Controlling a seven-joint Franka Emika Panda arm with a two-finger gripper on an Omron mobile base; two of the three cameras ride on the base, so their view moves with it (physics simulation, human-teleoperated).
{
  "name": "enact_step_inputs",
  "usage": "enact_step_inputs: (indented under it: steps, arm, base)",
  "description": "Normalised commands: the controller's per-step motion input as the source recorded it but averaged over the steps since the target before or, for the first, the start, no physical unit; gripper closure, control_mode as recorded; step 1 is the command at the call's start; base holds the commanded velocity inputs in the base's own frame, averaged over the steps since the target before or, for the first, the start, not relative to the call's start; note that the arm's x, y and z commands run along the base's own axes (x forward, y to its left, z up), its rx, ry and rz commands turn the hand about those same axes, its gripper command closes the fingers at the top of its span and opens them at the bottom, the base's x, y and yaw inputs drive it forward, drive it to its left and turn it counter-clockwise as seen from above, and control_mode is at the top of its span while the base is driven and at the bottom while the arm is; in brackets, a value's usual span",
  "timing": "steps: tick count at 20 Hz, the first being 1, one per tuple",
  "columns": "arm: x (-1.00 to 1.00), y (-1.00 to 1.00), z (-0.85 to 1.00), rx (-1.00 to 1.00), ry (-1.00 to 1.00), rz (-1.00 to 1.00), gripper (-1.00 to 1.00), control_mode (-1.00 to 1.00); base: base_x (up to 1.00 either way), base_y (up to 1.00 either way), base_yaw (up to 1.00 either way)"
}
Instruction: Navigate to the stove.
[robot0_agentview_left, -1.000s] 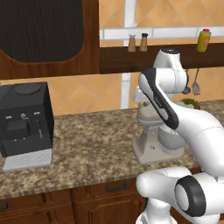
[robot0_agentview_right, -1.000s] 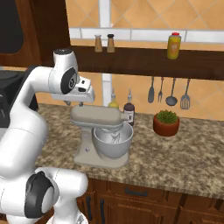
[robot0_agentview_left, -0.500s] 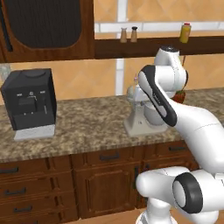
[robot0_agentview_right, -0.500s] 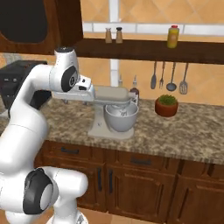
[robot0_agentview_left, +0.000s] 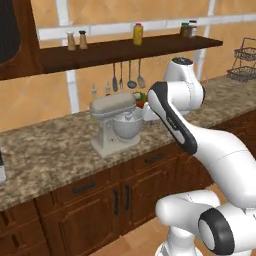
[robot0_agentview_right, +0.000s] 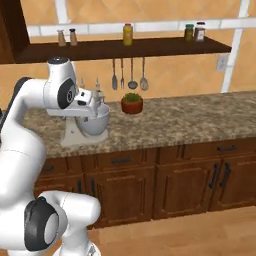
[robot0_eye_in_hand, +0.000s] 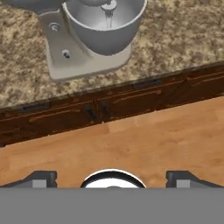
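Note:
The stove is out of view. My arm is folded up in front of the granite counter (robot0_agentview_left: 55, 150), with the hand (robot0_agentview_right: 93, 103) held over the floor just off the counter's front edge next to a grey stand mixer (robot0_agentview_right: 84, 126). The gripper (robot0_eye_in_hand: 112, 179) points down at the wood floor (robot0_eye_in_hand: 144, 140) and stands open, its two fingertips (robot0_eye_in_hand: 43, 178) far apart with nothing between them. The mixer's bowl (robot0_eye_in_hand: 105, 22) and base sit at the top of the hand view.
Dark wood cabinets (robot0_agentview_right: 190, 180) run under the counter (robot0_agentview_right: 200, 115). A potted plant (robot0_agentview_right: 132, 103) stands right of the mixer (robot0_agentview_left: 117, 125). Utensils (robot0_agentview_right: 132, 75) hang under a shelf (robot0_agentview_right: 150, 47) with bottles. A wire basket (robot0_agentview_left: 245, 62) sits far right.
The whole picture has shifted: the base has backed off and turned right along the counter. The black coffee machine has left the left base view; more counter shows to the right.

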Motion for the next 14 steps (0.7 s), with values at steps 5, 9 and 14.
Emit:
enact_step_inputs:
  steps: [5, 9, 14]
  arm:
    - [0.00, 0.00, 0.00, 0.00, 0.00, 0.00, -1.00, 1.00]
    - [0.00, 0.00, 0.00, 0.00, 0.00, 0.00, -1.00, 1.00]
    - [0.00, 0.00, 0.00, 0.00, 0.00, 0.00, -1.00, 1.00]
  base:
    - [0.00, 0.07, -1.00]
    - [0.00, 0.07, -1.00]
    - [0.00, 0.16, -1.00]
